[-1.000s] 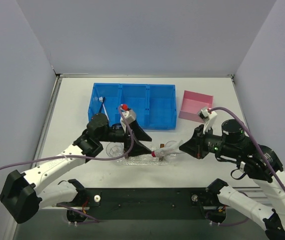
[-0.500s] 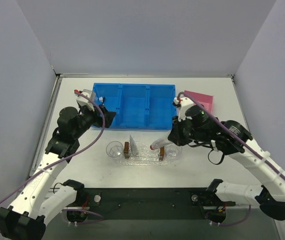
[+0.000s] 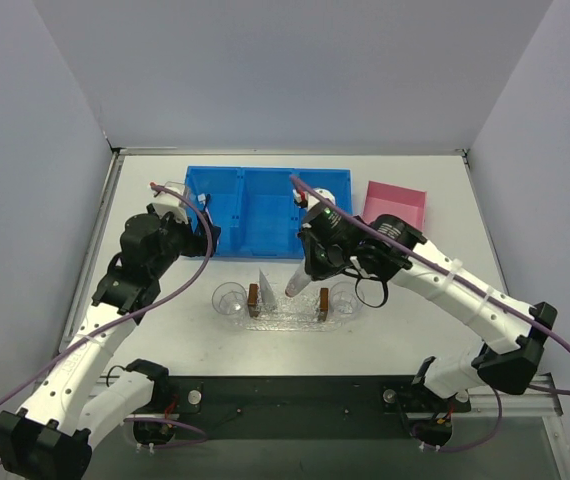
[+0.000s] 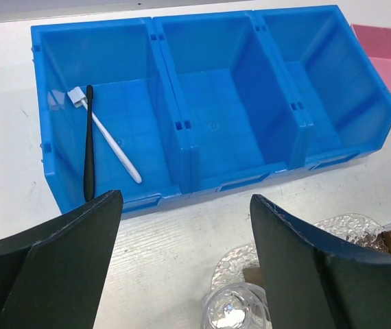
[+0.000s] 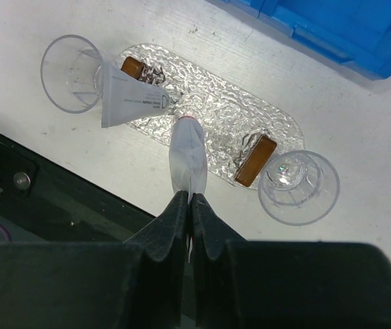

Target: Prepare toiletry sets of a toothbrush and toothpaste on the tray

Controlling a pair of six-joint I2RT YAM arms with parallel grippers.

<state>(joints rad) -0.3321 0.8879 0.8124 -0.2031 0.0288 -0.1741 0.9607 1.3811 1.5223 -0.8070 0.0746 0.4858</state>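
Left gripper [image 4: 185, 200] — jaws spread wide, nothing between them — hangs before the bin [image 4: 182, 103]. The bin's left compartment holds the black toothbrush [image 4: 88, 147] and white toothbrush [image 4: 110, 140], crossed near their heads. One tube [image 5: 130, 101] leans at the left end of the tray [image 5: 216, 120], beside a cup [image 5: 68, 72]. Right gripper [image 5: 190, 199] — pinched tight on the second tube [image 5: 184, 154], red cap pointing down over the tray's middle.

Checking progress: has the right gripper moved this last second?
Yes. The right gripper, holding the toothpaste, shifted leftward, away from the pink box, to above the tray.
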